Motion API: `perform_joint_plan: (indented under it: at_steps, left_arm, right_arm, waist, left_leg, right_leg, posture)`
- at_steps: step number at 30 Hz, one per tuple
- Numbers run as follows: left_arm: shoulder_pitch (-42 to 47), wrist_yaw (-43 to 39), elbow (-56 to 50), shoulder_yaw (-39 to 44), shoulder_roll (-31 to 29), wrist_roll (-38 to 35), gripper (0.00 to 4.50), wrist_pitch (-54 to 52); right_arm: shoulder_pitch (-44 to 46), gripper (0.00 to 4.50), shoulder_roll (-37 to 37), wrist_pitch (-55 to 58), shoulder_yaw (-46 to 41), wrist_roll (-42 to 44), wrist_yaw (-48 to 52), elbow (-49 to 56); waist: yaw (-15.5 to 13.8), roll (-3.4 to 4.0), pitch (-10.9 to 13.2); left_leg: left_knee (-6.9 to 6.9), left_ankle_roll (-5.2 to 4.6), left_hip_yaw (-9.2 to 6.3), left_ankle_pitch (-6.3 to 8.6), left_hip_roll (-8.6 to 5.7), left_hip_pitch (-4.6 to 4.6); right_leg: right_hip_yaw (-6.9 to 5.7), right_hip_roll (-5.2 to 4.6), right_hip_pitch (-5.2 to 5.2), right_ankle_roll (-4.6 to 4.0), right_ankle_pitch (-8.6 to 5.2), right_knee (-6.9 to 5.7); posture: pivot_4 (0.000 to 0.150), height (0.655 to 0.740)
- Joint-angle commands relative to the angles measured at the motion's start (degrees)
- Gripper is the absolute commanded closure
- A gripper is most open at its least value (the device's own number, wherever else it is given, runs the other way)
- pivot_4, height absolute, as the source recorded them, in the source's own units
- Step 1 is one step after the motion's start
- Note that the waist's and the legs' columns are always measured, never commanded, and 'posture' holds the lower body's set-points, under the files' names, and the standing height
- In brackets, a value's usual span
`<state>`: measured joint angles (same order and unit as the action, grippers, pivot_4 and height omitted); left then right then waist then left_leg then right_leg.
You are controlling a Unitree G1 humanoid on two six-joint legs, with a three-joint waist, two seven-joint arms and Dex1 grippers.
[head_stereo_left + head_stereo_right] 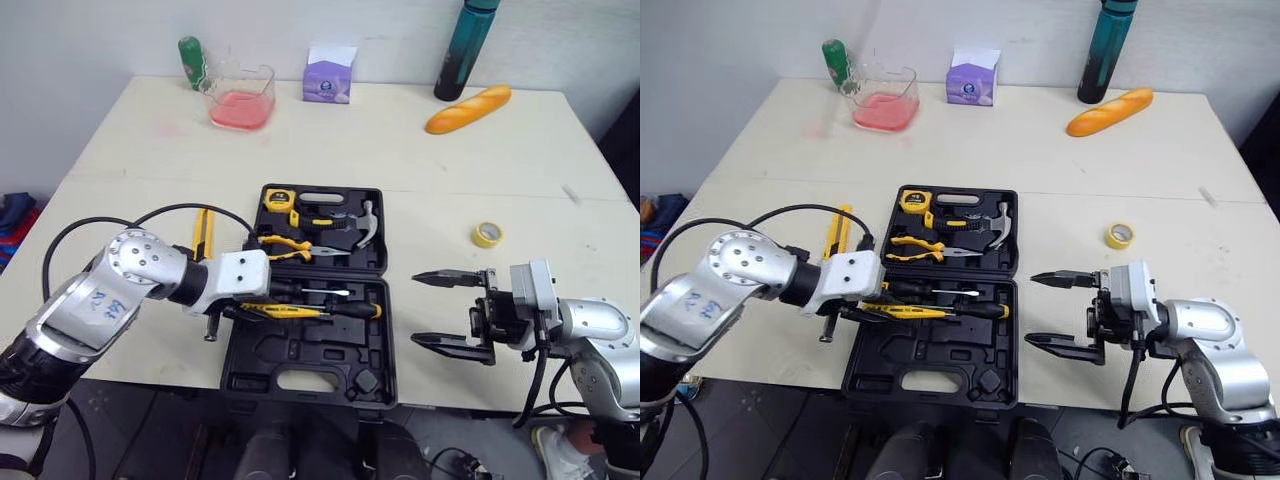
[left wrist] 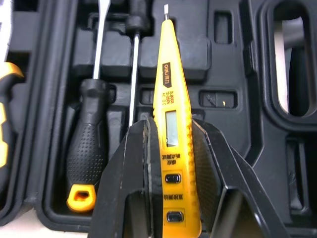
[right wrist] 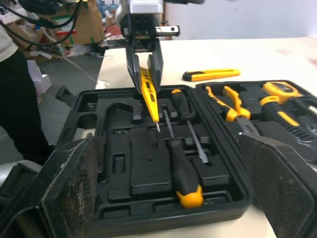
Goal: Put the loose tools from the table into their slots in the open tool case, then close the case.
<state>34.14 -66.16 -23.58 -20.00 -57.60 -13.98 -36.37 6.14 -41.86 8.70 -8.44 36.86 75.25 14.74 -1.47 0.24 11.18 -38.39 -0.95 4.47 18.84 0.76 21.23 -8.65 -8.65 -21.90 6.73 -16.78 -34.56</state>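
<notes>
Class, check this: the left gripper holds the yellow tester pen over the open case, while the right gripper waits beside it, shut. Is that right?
Wrong on one point: the right gripper is open, its jaws spread wide, as the left eye view shows. The rest holds.

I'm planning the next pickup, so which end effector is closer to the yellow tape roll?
Right. The right end effector is open beside the tape roll, slightly nearer the robot; the left end effector is across the tool case, holding the tester pen.
</notes>
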Motion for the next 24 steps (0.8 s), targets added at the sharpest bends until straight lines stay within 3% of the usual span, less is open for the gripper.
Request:
perform_joint_plan:
  at_steps: [1, 24]
  left_arm:
    - [1.58, -2.19, 1.08, -0.96, -0.21, 2.59, 3.97, 2.06]
    - [1.98, -3.89, 6.10, -3.58, 5.46, 10.74, 3.97, 5.95]
  right_arm:
    - [-0.04, 0.00, -0.40, -0.71, -0.83, 0.51, 0.18, 2.13]
    - [-0.91, 0.00, 0.85, -2.13, 0.28, -0.46, -1.18, 2.91]
  waist:
    - [-0.01, -0.01, 0.01]
    - [0.01, -0.05, 0.03]
  left_leg:
    - [-0.02, 0.00, 0.00, 0.00, 0.00, 0.01]
    - [-0.33, -0.03, -0.01, 0.02, 0.04, 0.05]
  right_leg:
    - [0.00, 0.00, 0.00, 0.00, 0.00, -0.01]
    - [0.02, 0.01, 0.00, 0.00, 0.00, -0.21]
  posture:
    - [0.150, 0.7400]
    - [0.150, 0.7400]
